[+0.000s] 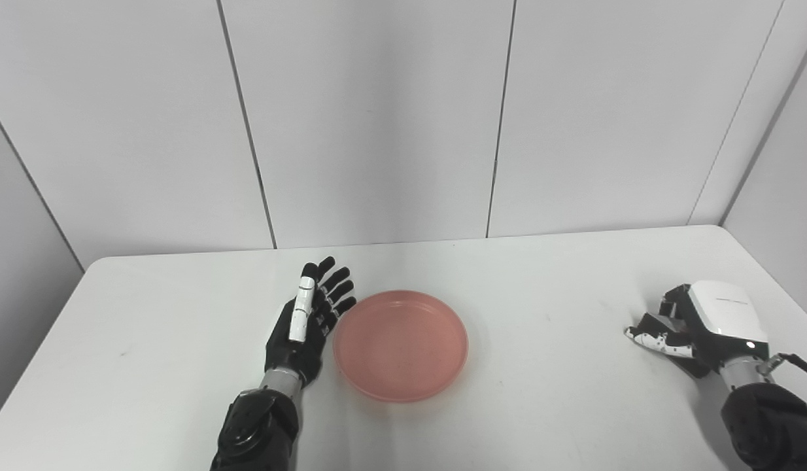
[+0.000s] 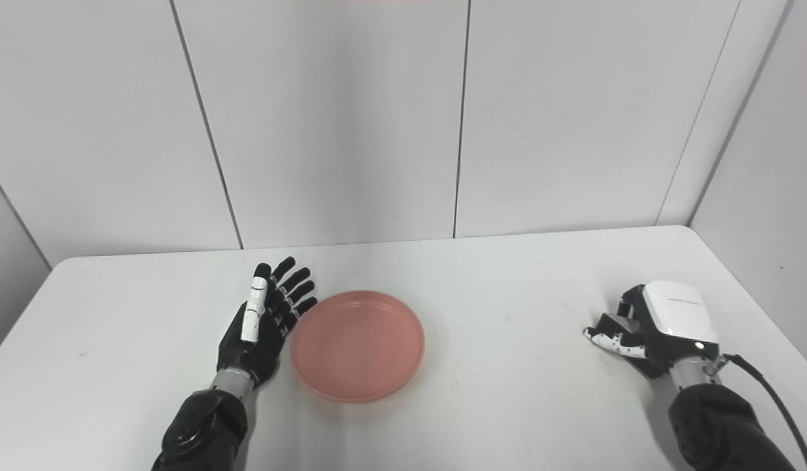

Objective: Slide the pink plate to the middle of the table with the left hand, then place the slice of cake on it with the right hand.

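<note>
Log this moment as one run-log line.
left hand: open beside pink plate | right hand: curled at right edge | cake: partly visible in right hand

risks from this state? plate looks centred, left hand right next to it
1. The left hand stands edge-on, fingers straight, against the pink plate; a careless pull-back could knock the plate off centre.
2. The cake shows only partly in both views. The right hand is curled at the table's right side, and what it covers of the cake cannot be seen, so the grasp cannot be confirmed.
</note>
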{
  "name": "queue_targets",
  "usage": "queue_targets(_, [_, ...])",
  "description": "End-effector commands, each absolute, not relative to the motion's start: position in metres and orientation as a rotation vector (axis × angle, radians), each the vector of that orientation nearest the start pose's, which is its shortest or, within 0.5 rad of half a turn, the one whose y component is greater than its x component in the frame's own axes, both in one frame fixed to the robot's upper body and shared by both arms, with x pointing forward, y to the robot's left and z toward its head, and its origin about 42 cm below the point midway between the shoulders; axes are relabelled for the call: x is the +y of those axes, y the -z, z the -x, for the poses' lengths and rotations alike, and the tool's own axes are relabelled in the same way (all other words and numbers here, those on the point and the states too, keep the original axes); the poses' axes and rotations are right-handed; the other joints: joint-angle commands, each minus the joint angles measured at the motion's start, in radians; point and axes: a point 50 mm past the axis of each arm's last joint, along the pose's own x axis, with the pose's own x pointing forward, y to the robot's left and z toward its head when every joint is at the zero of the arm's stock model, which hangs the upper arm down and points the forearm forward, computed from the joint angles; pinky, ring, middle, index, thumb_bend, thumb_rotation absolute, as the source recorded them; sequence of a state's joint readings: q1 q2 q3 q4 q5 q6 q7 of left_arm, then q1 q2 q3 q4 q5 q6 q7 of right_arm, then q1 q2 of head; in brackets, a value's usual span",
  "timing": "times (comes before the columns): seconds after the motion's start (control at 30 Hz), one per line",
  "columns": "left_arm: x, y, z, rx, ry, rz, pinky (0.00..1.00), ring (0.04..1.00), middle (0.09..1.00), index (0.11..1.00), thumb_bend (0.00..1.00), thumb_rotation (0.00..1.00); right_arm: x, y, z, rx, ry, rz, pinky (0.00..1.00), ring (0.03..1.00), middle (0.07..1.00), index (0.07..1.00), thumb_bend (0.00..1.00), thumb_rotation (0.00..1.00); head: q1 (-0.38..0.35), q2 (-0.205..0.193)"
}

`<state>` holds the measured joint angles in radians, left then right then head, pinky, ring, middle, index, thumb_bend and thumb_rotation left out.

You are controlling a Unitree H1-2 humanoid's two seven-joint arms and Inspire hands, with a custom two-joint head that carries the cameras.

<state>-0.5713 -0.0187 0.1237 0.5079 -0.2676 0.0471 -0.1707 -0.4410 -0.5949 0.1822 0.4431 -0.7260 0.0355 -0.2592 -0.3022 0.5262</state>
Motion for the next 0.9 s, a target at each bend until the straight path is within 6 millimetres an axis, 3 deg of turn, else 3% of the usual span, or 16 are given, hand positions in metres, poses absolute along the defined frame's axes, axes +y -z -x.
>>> queue_targets(0.0, [0.166, -0.140, -0.449, 0.065, 0.206, 0.324, 0.83, 0.878, 0.869, 0.884, 0.74, 0.84, -0.384, -0.227, -0.423, -0.260, 0.229, 1.360, 0.08, 0.125, 0.179, 0.221, 0.51, 0.47, 0.003, 0.001])
queue_targets(0.23, [0.163, -0.139, -0.450, 0.066, 0.206, 0.317, 0.83, 0.875, 0.868, 0.880, 0.74, 0.84, -0.316, -0.295, -0.407, -0.540, 0.161, 1.356, 0.09, 0.136, 0.198, 0.241, 0.51, 0.49, 0.018, -0.002])
queue_targets(0.43, [0.160, -0.137, -0.451, 0.072, 0.202, 0.319, 0.80, 0.862, 0.858, 0.879, 0.75, 0.82, -0.269, -0.331, -0.403, -0.721, 0.122, 1.343, 0.09, 0.136, 0.201, 0.250, 0.52, 0.46, 0.043, -0.012])
queue_targets(0.6, [0.153, -0.137, -0.451, 0.068, 0.202, 0.319, 0.82, 0.868, 0.863, 0.874, 0.75, 0.81, -0.246, -0.343, -0.409, -0.788, 0.080, 1.319, 0.09, 0.137, 0.197, 0.241, 0.52, 0.50, 0.076, -0.012])
queue_targets(0.77, [0.143, -0.136, -0.450, 0.073, 0.203, 0.315, 0.81, 0.864, 0.856, 0.868, 0.75, 0.81, -0.229, -0.339, -0.426, -0.800, 0.017, 1.300, 0.10, 0.147, 0.211, 0.258, 0.53, 0.43, 0.152, -0.011])
queue_targets(0.87, [0.139, -0.135, -0.449, 0.078, 0.207, 0.313, 0.83, 0.872, 0.863, 0.871, 0.74, 0.81, -0.210, -0.334, -0.436, -0.820, -0.031, 1.278, 0.10, 0.148, 0.214, 0.258, 0.52, 0.45, 0.177, -0.012])
